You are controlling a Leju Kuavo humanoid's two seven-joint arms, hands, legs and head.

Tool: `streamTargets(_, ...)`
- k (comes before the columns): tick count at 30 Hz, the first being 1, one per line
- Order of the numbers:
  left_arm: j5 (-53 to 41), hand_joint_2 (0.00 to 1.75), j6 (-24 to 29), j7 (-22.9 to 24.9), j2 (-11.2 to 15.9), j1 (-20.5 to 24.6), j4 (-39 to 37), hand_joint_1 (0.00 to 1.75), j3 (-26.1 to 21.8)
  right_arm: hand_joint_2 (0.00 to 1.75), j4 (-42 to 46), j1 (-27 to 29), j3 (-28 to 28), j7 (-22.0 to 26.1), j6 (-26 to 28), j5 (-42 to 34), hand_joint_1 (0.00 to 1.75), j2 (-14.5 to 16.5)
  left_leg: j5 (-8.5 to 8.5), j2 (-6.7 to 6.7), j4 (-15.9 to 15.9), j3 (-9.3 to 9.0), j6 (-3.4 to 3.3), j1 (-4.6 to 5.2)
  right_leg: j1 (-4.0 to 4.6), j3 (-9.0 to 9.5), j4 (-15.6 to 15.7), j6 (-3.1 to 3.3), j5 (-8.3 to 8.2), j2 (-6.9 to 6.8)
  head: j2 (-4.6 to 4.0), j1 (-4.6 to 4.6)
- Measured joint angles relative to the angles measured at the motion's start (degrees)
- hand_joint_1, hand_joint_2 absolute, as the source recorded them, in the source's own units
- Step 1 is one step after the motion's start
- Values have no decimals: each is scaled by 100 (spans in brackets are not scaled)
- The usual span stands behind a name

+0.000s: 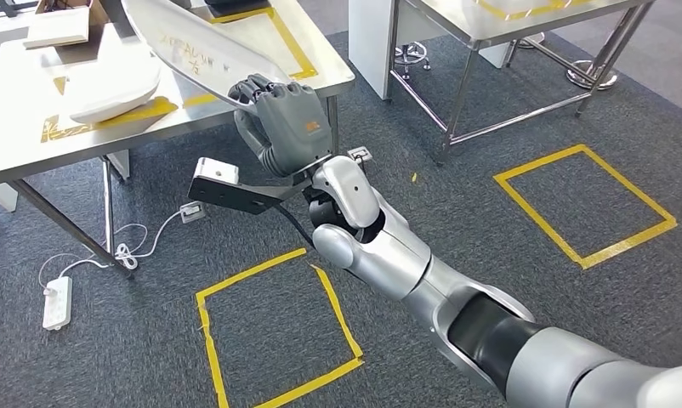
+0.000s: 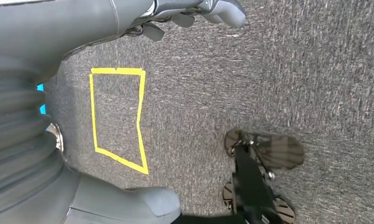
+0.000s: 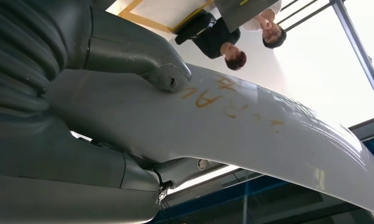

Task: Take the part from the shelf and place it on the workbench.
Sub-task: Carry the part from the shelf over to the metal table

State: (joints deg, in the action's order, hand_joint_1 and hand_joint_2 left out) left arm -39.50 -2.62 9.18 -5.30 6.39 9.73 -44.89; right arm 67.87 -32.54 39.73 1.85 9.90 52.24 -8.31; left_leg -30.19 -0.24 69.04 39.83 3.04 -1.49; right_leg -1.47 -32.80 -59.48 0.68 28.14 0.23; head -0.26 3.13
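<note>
Long pale curved part (image 1: 197, 53) held over the near right corner of the workbench (image 1: 31, 140), in the upper left of the head frame, long axis running from the hand up and left across the yellow tape outline (image 1: 278, 38) toward the frame's top edge. Lower end clamped in the right hand (image 1: 287, 119), dark fingers (image 1: 265, 87) wrapped over the upper face, thumb (image 3: 143, 60) pressed on the surface beside faded orange lettering in the right wrist view. Part tilted, far end higher, apparently not yet resting on the tabletop, though contact under it cannot be told. A second white curved piece (image 1: 116, 89) lying on the bench just left of it, inside another taped mark. Right arm (image 1: 423, 280) stretched from the lower right of the frame diagonally to the bench corner, wrist bent upward. Judged: placing step under way, lowering and laying the part flat onto the bench being what remains, with the neighbouring white piece the thing to avoid. Left hand (image 2: 185, 14) hanging over grey carpet, nothing seen in it, thumb and fingertips apart.
</note>
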Motion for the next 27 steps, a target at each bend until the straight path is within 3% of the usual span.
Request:
streamTargets(2,0,175,0,0,0,-10,-1,0,0,175,0,21,-1,-2,-3,0,175,0,-137,0,593,358,-22,18,40,37,-1,41,44,0,0,1)
streamTargets(3,-1,175,0,0,-1,-13,-2,0,0,175,1,29,-1,-3,-3,0,175,0,-46,-1,605,404,-51,31,60,67,-1,53,72,2,0,1)
streamTargets(5,-5,175,0,-2,0,-15,-2,0,0,175,11,34,-2,-4,-3,-1,175,0,385,1,2,168,-150,76,89,158,0,57,146,5,0,1)
streamTargets(7,-18,175,0,-2,9,-13,-3,0,1,175,31,34,-2,-4,-4,-5,175,0,620,14,-674,-175,-260,141,110,231,10,26,219,3,0,-8)
streamTargets(9,-38,175,0,-2,16,-11,-3,0,2,175,50,47,-2,-11,-13,-21,175,-1,572,21,-929,-320,-317,184,114,262,33,-33,239,1,0,-11)
streamTargets(12,-60,175,-1,-3,12,-21,-3,0,1,175,79,61,-8,-15,-29,-39,175,-4,532,1,-1052,-428,-382,163,103,250,-71,-102,243,-1,0,-4)
streamTargets(14,-69,175,-1,-7,9,-16,-3,0,0,175,90,53,-12,-7,-39,-42,175,-10,498,-6,-1104,-524,-431,140,93,-30,-555,-148,393,1,0,4)
streamTargets(17,-79,175,-2,-10,7,-18,-3,0,0,175,90,103,-13,-10,-60,-47,175,-34,402,-16,-1106,-619,-459,137,83,-704,-1491,-218,699,2,0,7)
streamTargets(18,-80,175,-3,-10,5,-24,-4,0,0,175,90,120,-13,-13,-63,-48,175,-39,364,-22,-1100,-660,-452,136,80,-816,-1533,-229,630,1,0,7)
streamTargets(19,-80,175,-4,-10,2,-28,-4,0,0,175,90,128,-13,-12,-65,-48,175,-42,320,-28,-1091,-714,-439,133,74,-813,-1346,-232,423,0,0,8)
streamTargets(21,-80,175,-9,-11,-8,-29,-4,0,0,175,89,132,-14,-10,-66,-48,175,-48,216,-36,-1075,-821,-394,128,66,-589,-596,-219,-136,-1,0,4)
streamTargets(22,-81,175,-16,-14,-10,-25,-4,0,0,175,89,129,-14,-6,-68,-48,175,-52,172,-41,-1065,-858,-365,129,77,-481,-257,-200,-250,-5,0,1)
streamTargets(24,-87,175,-42,-25,-11,-19,-4,0,0,175,88,131,-14,1,-78,-50,175,-58,118,-45,-1041,-884,-292,136,108,-390,13,-125,-272,-10,0,-2)
streamTargets(27,-94,175,-72,-48,-3,-25,-3,0,0,175,99,135,-17,1,-65,-44,175,-55,111,-38,-896,-873,-199,135,99,-286,71,16,-290,-12,0,4)
